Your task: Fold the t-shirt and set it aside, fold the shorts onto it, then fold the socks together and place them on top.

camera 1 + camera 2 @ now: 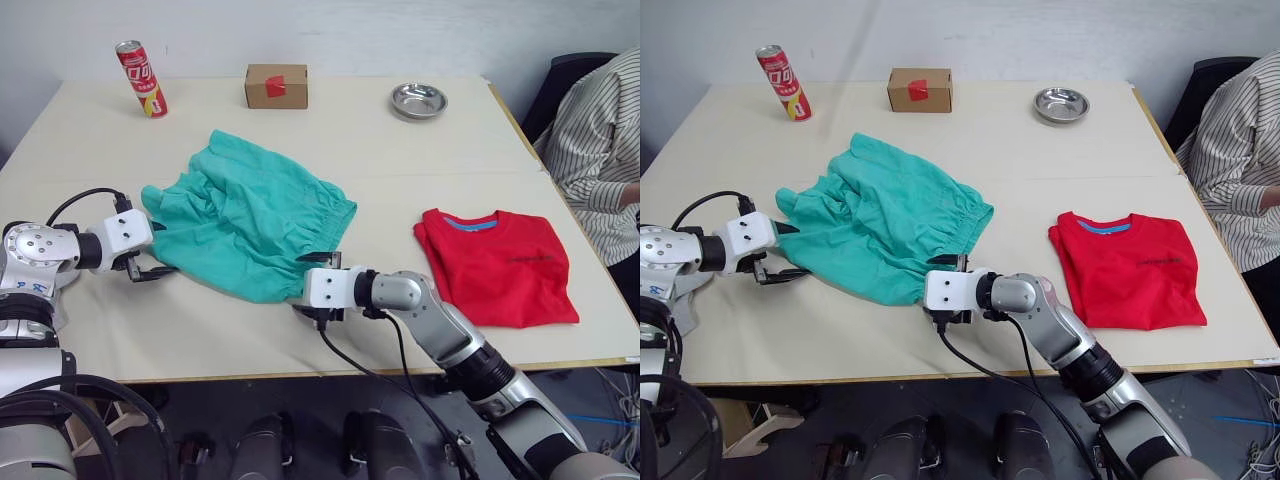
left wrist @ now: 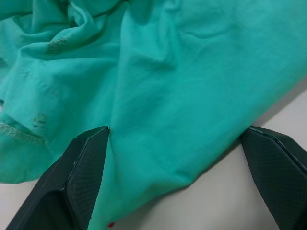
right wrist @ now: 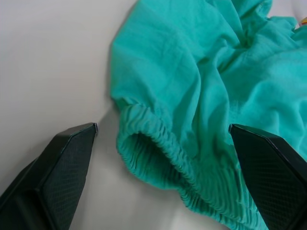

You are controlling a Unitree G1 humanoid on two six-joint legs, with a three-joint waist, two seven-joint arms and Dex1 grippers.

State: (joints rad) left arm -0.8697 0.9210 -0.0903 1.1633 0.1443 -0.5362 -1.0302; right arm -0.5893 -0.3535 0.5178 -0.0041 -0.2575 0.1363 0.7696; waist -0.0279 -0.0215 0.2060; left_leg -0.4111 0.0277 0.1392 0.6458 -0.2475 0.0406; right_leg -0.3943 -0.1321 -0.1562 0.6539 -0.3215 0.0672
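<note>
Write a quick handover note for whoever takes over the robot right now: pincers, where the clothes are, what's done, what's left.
Left pincer: open, at one edge of the shorts.
Right pincer: open, straddling the elastic waistband at the near corner.
The shorts lie spread and crumpled mid-table, unfolded.
The t-shirt lies folded on the robot's right: done.
Left: grip and fold the shorts, put them on the t-shirt, then the socks.
</note>
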